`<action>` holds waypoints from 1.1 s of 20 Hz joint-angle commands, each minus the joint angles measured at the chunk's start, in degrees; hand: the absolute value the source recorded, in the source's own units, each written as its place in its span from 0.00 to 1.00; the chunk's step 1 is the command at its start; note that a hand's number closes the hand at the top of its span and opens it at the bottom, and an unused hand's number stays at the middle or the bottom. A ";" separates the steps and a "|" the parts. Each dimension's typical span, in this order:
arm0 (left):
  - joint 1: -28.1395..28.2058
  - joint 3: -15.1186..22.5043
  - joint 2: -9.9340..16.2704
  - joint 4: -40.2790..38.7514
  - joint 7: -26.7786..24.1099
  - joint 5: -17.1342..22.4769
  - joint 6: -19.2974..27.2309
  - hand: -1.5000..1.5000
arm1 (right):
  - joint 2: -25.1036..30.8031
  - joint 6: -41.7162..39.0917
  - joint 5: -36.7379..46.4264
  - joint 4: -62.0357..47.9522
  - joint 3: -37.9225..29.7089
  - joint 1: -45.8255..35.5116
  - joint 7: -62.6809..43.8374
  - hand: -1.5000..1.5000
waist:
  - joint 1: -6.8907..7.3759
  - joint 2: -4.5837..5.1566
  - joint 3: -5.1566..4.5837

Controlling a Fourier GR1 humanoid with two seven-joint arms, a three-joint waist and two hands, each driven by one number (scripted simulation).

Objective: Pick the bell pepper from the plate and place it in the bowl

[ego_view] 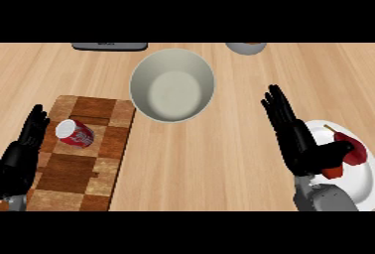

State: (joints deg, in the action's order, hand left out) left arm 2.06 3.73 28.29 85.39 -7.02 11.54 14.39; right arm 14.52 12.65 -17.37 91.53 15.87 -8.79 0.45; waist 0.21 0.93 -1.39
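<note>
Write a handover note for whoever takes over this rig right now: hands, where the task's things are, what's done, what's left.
Right hand: open, fingers straight, at the plate's left edge, thumb reaching across the bell pepper; no grasp yet.
Left hand: open, resting at the view's left edge beside the cutting board.
Bell pepper: red, on the white plate at the right.
Bowl: top centre, nothing in it.
A red can lies on the cutting board.
Done: approach to the pepper.
Left: grasp, lift, carry to the bowl, release.
</note>
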 commanded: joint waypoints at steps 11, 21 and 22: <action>-3.45 -2.31 0.72 2.39 7.34 2.29 0.60 0.50 | 33.36 -4.43 17.64 -5.91 -19.15 12.82 9.28 0.00 | -4.94 -1.46 1.58; -11.87 -0.42 -2.45 -0.38 12.45 -0.67 -0.68 0.50 | 34.33 -9.63 16.39 -2.33 -31.25 31.87 23.13 0.00 | -1.12 -0.93 1.37; -10.71 -0.41 -2.69 2.07 13.64 -1.61 0.25 0.50 | 33.86 -10.51 14.74 2.38 -33.58 34.25 20.90 0.00 | -1.09 -1.02 1.35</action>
State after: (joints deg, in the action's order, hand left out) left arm -6.09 2.98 26.89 88.07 4.79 11.68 14.61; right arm 47.47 5.17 -0.68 91.39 -12.02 22.80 23.74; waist -1.82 -0.22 0.00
